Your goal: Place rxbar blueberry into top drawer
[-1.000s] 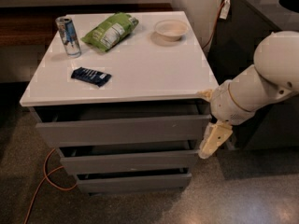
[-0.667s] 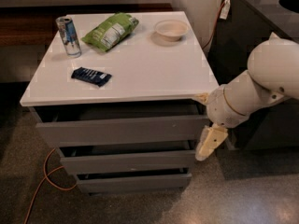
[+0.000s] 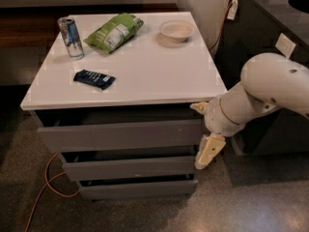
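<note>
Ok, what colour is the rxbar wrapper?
The rxbar is dark navy with pale lettering, camera view; gripper hangs beside the top drawer.

White arm (image 3: 270, 88) comes in from 3 o'clock, elbow bent, wrist angled down. The end effector (image 3: 206, 141) hangs around 4 o'clock, pointing toward 7.

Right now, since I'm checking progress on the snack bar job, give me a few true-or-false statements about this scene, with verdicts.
The rxbar blueberry lies on the white tabletop. True.
The gripper holds the bar. False: it hangs low beside the right end of the top drawer, apart from the bar.
The can stands upright at the back left. True.
The bowl sits in the top drawer. False: it is on the tabletop, back right.
The green chip bag lies between can and bowl. True.
</note>
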Robot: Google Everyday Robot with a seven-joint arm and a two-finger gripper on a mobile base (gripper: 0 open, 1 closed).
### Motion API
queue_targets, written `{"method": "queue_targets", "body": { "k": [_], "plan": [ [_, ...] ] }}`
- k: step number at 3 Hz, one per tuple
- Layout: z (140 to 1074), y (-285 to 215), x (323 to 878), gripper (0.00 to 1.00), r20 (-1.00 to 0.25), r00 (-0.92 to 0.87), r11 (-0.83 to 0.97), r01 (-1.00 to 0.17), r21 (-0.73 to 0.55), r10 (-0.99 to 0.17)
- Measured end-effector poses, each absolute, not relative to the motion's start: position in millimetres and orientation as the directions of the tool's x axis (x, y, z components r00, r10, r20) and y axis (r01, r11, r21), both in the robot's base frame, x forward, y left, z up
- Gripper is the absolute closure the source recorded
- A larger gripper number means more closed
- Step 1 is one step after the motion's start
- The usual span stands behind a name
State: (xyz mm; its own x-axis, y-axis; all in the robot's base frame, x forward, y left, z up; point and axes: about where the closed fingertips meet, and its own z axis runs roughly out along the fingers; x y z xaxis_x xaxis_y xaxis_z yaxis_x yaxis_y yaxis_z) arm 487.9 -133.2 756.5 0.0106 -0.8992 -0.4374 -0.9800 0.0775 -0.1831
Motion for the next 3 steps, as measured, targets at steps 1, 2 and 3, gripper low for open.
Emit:
{"method": "queue_targets", "body": {
  "k": [1,2,3],
  "plan": [
    [741.8,-125.6,494.3,0.0,-0.433,0.03,0.057,-0.981,-0.186,-0.901],
    [720.7,-116.6,509.3,0.0,-0.4,0.082,0.015,-0.972,-0.233,-0.913],
    [707.1,-113.1,520.4,0.0,-0.377,0.114,-0.009,-0.963,-0.27,-0.919]
  ]
}}
